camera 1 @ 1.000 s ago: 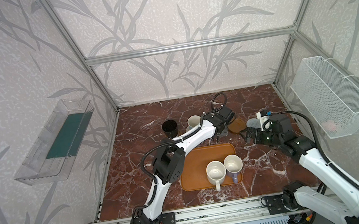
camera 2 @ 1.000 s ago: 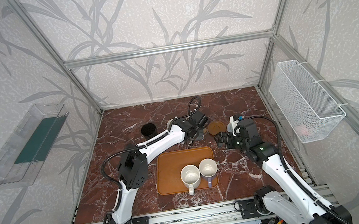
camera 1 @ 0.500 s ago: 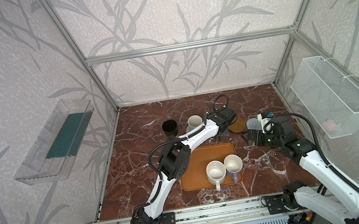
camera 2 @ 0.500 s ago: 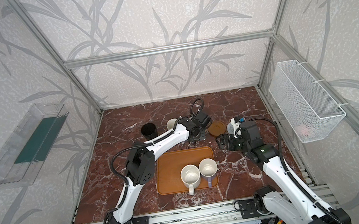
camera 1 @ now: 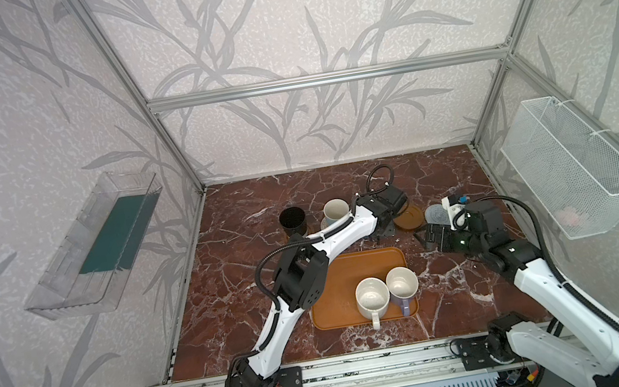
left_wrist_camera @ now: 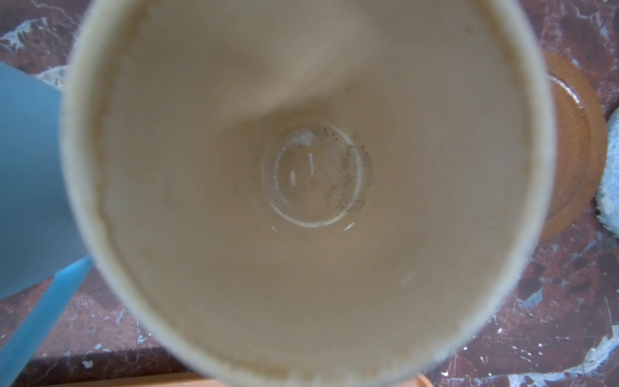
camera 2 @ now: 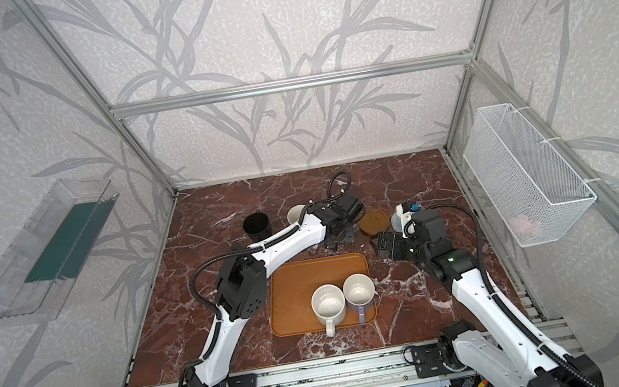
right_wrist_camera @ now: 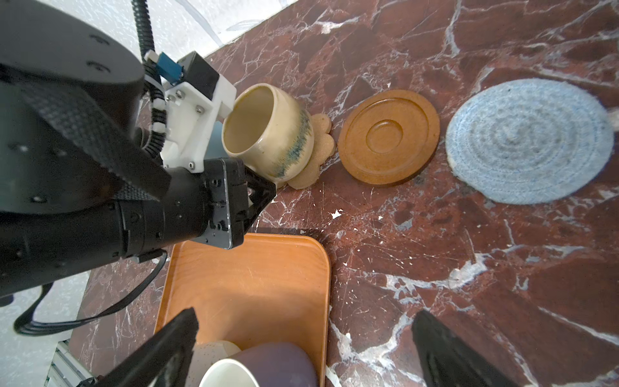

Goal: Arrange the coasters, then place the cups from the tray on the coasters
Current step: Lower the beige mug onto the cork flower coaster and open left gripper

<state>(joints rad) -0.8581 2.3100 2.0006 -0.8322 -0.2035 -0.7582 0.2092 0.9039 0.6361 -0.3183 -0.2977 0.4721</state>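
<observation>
My left gripper (right_wrist_camera: 258,182) is shut on the cream-yellow cup (right_wrist_camera: 268,134), whose base is at the tan flower-shaped coaster (right_wrist_camera: 321,157). The cup's inside fills the left wrist view (left_wrist_camera: 308,187); in both top views the wrist hides it. Beside it lie a round brown coaster (camera 1: 408,216) and a grey-blue woven coaster (camera 1: 438,215). The black cup (camera 1: 292,219) and light blue cup (camera 1: 336,211) stand at the back left. The white cup (camera 1: 372,298) and lavender cup (camera 1: 401,283) stand on the tray (camera 1: 338,278). My right gripper (camera 1: 432,236) is open and holds nothing, over the tray's far right corner.
A clear plastic bin (camera 1: 97,245) hangs on the left wall and a white wire basket (camera 1: 572,165) on the right wall. The left arm's elbow (camera 1: 300,276) hangs over the tray's left edge. Metal frame rails run along the front.
My left gripper has lowered the cream-yellow cup a little. The right gripper has barely shifted and stays open.
</observation>
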